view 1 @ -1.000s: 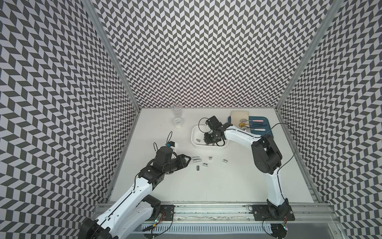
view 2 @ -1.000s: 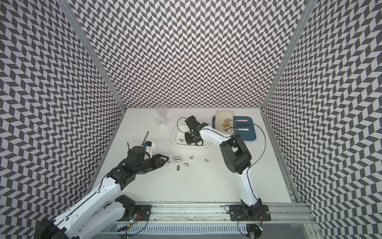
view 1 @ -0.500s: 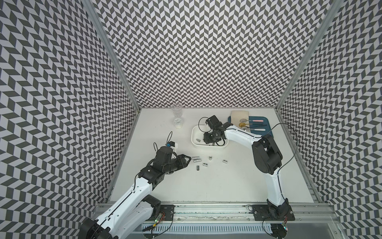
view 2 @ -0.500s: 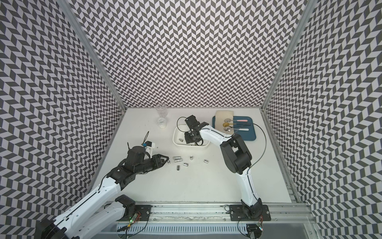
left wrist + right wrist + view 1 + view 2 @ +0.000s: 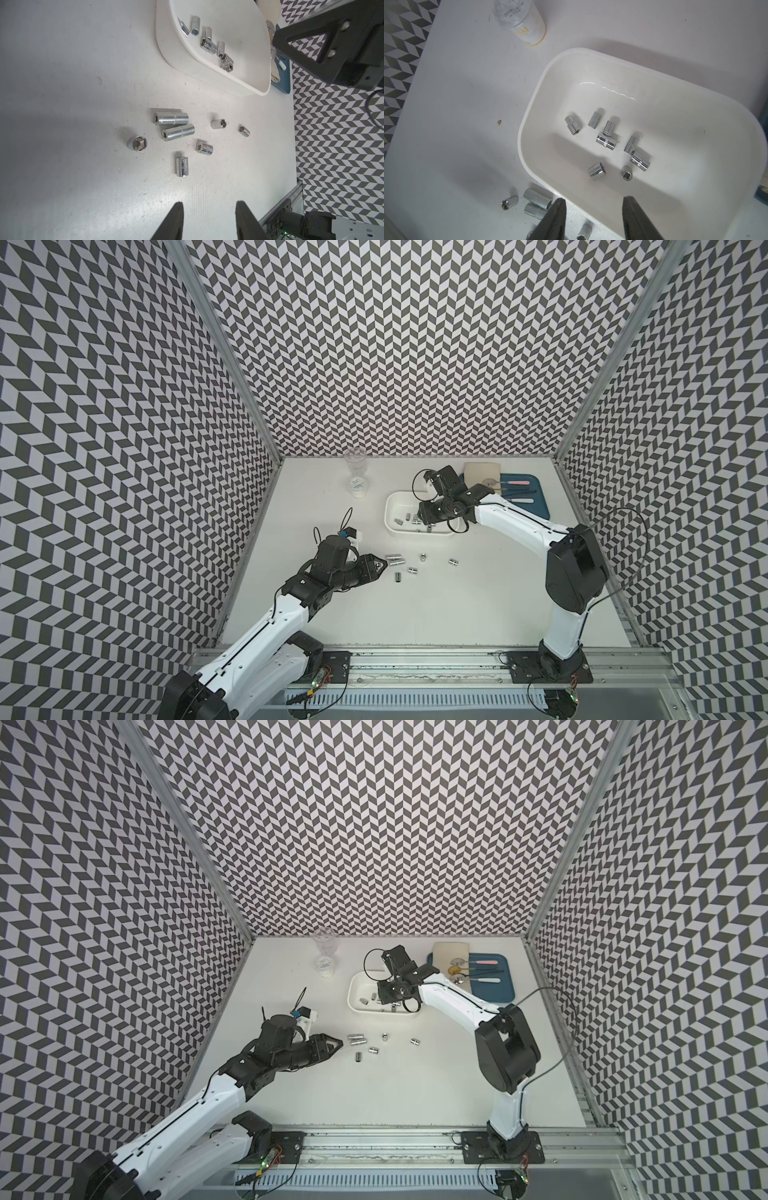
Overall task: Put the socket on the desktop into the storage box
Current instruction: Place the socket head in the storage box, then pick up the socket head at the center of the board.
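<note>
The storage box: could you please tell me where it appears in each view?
Top view: storage box in the back half of the table, near centre.
Top view: same spot.
Left wrist: beyond the long socket pair, partly cut off.
Right wrist: fills most of the picture.
Shared landmark: that socket pair, on the table in front of the box.

Shiny metal sockets (image 5: 170, 118), seemingly plastic box (image 5: 675, 135)

The left arm (image 5: 266, 626) and right arm (image 5: 515, 518) wore glossy white shells on their long links, with bulky black housings at the joints. Thin black cables (image 5: 413, 487) looped off both wrists, and the fingers (image 5: 173, 220) were dark, tapering wedges with finely ribbed inner faces. Screws showed on the black base plates (image 5: 519, 672).
</note>
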`<state>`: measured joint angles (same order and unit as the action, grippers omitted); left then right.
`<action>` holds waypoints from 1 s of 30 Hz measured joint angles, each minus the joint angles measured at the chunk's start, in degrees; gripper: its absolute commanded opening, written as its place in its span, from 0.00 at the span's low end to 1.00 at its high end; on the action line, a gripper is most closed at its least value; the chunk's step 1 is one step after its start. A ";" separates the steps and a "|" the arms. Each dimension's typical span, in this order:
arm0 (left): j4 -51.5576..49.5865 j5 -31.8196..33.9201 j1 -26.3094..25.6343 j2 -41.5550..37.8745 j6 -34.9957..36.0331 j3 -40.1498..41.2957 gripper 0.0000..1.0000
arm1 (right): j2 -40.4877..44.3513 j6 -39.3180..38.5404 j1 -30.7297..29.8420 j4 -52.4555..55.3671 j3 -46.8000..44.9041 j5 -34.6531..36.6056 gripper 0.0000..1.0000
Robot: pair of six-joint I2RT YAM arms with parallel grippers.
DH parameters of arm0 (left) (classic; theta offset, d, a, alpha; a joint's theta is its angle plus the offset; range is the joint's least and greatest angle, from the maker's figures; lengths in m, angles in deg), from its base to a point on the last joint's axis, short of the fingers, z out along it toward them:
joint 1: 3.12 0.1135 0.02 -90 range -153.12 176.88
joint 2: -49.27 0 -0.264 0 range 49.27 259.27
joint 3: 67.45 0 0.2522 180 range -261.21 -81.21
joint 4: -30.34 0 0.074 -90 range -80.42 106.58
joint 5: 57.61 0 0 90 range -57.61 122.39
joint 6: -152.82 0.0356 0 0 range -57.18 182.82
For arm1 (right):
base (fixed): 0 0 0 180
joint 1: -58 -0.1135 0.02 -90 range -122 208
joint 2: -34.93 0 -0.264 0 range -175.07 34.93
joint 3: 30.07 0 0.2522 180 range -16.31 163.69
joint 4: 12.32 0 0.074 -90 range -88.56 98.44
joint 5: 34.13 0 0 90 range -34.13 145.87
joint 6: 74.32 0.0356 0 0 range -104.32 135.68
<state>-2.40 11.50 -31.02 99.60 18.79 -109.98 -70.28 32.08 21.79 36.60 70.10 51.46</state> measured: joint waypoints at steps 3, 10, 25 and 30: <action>0.46 -0.07 -1.84 0.98 -0.02 0.00 0.44 | 2.56 -0.31 0.02 0.81 -1.29 0.35 0.48; 2.40 0.20 -6.51 4.66 -0.28 -0.07 0.44 | 9.53 -0.33 1.03 1.73 -7.74 0.59 0.50; 3.50 5.55 -16.41 14.38 0.94 -6.27 0.44 | 18.43 1.27 3.85 2.03 -21.16 1.05 0.55; 3.08 8.24 -19.37 17.25 1.99 -8.74 0.44 | 19.43 1.79 4.24 1.75 -23.76 1.01 0.55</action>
<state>0.68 19.74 -50.38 116.84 20.78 -118.72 -50.85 33.87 26.03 38.35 46.34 52.47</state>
